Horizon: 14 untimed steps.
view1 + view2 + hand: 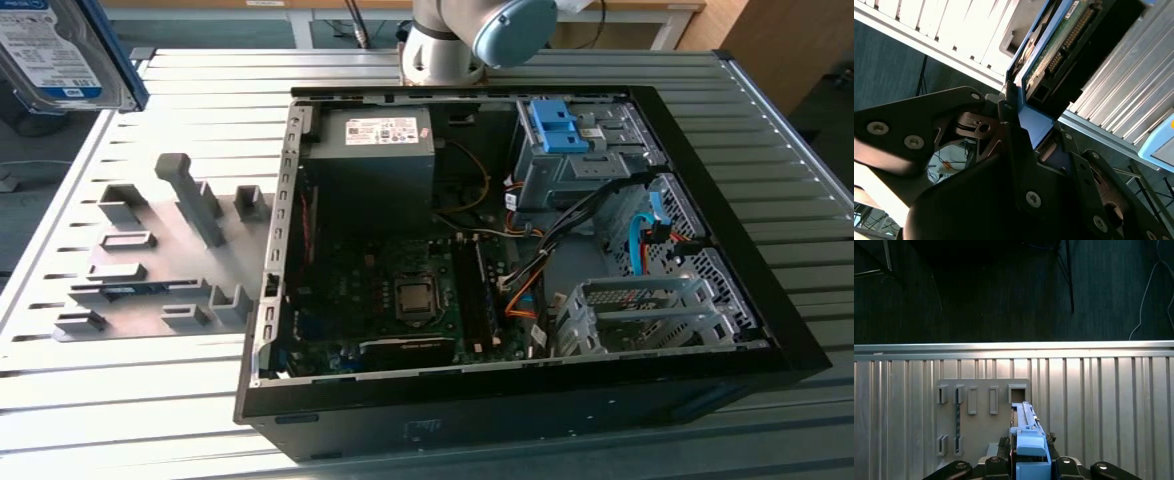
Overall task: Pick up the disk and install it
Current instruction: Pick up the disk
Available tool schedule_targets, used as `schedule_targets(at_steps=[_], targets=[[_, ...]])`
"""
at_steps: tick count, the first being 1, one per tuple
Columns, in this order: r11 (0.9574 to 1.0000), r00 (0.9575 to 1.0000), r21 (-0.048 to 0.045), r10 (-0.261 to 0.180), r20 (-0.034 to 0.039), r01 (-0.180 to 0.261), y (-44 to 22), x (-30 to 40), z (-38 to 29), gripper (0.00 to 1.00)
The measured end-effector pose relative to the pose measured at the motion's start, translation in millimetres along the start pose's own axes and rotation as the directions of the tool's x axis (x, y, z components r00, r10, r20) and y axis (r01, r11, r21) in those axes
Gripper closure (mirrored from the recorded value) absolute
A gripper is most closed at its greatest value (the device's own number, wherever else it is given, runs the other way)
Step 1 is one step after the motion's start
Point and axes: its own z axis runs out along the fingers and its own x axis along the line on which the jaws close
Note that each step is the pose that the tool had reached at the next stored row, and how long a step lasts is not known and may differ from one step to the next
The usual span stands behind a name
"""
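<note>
Carrying looks to be the step in hand: the fingers (1009, 107) of the gripper (1035, 127) are clenching the disk (1059, 50) by its blue plastic rail frame (1029, 437), one on each side. In the exterior view the disk is hanging high over the bench (134, 400), at about ten o'clock from the open computer case (534, 415). Doing this well, to my judgement, is asking for a square, firm hold, since smooth plastic between hard metal fingers is likely to be slipping or twisting. It is also asking for a slow, level carry clear of the case's thin black sheet-metal walls. The disk is showing a flat silver body, a white-and-blue label (54, 55) and a green underside with a row of pins. The bench is glinting, ribbed aluminium. A matt grey fixture plate (167, 262) with upright slotted blocks is lying at nine o'clock of the case, and a bare blue bracket (551, 125) is sitting on the grey drive cage (581, 175) at one o'clock inside it.
</note>
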Motion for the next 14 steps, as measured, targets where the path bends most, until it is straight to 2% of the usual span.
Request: schedule_targets(at_steps=[10,14], targets=[[1.0000,1.0000,-0.0001,0.000,0.0000,0.000,0.6,-0.5,-35.3,0.64],[1.0000,1.0000,0.0000,0.000,0.0000,0.000,0.8,-0.5,-44.4,0.64]])
